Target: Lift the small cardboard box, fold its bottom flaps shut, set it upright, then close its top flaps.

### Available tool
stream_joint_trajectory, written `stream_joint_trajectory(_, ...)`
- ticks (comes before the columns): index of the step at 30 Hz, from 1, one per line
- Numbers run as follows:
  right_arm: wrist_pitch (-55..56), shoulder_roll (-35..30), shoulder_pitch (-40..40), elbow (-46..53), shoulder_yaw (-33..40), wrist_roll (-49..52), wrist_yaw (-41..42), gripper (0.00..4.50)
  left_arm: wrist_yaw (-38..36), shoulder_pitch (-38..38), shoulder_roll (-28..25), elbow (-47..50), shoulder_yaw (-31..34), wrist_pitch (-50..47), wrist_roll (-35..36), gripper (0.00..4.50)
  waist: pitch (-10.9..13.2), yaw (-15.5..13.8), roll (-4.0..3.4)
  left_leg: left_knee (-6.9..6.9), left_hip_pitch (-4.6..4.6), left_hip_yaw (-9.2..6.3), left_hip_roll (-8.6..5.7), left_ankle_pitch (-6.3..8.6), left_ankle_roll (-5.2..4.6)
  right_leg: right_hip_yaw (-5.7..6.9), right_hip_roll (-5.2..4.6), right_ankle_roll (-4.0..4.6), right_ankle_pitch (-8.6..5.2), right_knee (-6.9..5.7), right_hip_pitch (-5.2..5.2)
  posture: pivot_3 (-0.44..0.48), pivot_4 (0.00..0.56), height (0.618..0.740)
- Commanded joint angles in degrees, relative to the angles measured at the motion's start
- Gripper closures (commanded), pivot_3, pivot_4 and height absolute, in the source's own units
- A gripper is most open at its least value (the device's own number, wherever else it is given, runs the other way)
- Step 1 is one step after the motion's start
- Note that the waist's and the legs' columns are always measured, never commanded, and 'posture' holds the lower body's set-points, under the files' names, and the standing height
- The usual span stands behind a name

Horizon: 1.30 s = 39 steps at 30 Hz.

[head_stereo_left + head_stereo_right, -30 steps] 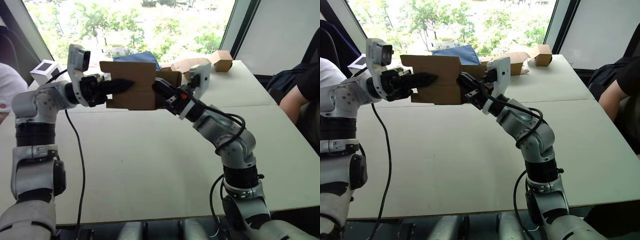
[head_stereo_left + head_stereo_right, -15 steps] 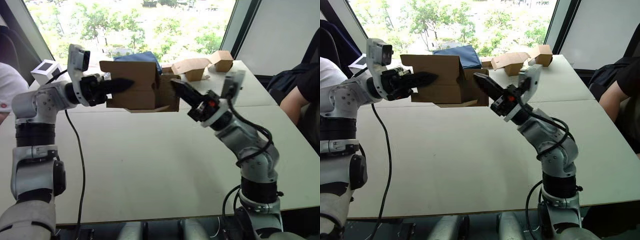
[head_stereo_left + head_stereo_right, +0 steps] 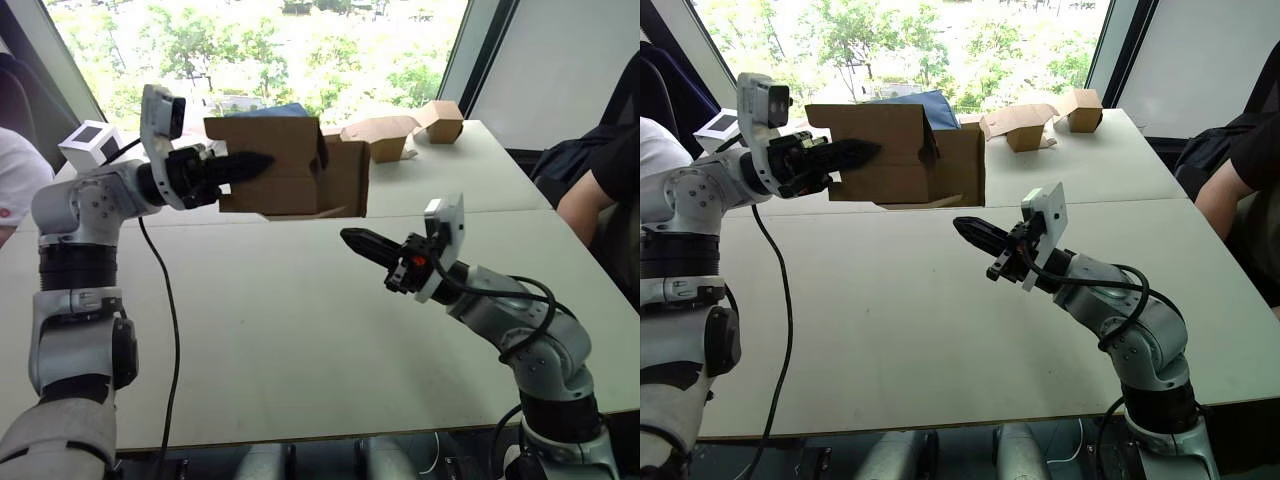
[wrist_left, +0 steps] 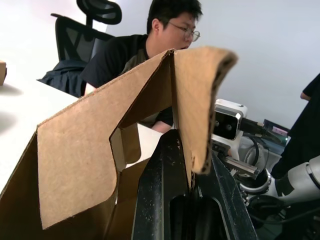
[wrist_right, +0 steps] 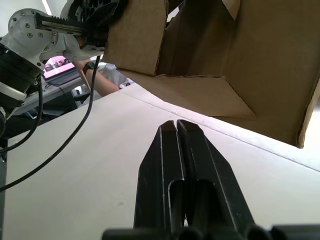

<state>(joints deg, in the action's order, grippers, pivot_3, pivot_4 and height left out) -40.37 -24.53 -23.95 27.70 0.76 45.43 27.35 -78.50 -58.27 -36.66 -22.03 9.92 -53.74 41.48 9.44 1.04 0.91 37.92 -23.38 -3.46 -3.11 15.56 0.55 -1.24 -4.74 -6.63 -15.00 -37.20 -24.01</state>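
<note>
A pale tabletop (image 3: 300, 330) runs toward a window (image 3: 260, 45) with green trees beyond it. At its far end two other brown cardboard boxes lie just beside each other, one with loose flaps (image 3: 380, 135) and a smaller closed one (image 3: 443, 120). A white cube with black square faces (image 3: 88, 143) sits at the far left edge, and a dark blue pouch (image 3: 925, 105) lies near the window. A person (image 4: 150, 60) wearing glasses sits by a black office chair (image 4: 82, 35).

The small cardboard box (image 3: 290, 167) hangs above the table (image 3: 300, 320), left of the right pincer (image 3: 352, 238).
</note>
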Motion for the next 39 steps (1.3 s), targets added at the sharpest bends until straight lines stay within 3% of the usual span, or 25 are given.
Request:
stream_joint_trajectory(1,3.2,1.6,-2.0,-1.1,-0.3,-2.1,0.6,4.46,0.2,-1.1,-0.7,3.1,0.9,-1.0,2.0,4.50,0.0,-0.1,0.00,0.00,0.00,0.00,0.00,0.00,0.00,0.00,0.00,0.00,0.00,0.00,0.00,0.000,0.150,0.740)
stream_joint_trajectory(13,5.2,6.1,-5.6,-4.0,0.0,-1.4,2.7,4.46,1.1,1.7,-1.4,6.7,0.4,-2.9,3.5,4.50,0.0,0.0,0.00,0.00,0.00,-0.02,0.00,-0.01,0.02,-0.01,-0.01,0.00,0.00,0.00,-0.01,0.000,0.150,0.740)
stream_joint_trajectory(30,4.2,7.0,-7.6,-4.1,-1.9,-1.0,4.7,4.46,1.9,2.6,-0.4,7.4,0.1,-2.8,4.1,4.50,0.0,-0.1,0.00,0.00,0.00,-0.02,-0.01,-0.01,0.02,-0.01,-0.02,0.00,0.00,0.00,-0.02,0.000,0.150,0.740)
stream_joint_trajectory(39,-3.5,-0.9,-9.0,-5.3,10.4,13.6,6.9,4.46,2.7,2.3,-0.5,7.2,1.1,-2.2,4.2,4.50,0.0,-0.2,0.00,0.00,0.00,-0.02,-0.02,-0.01,0.02,-0.01,-0.05,0.00,0.00,0.01,0.01,0.000,0.150,0.740)
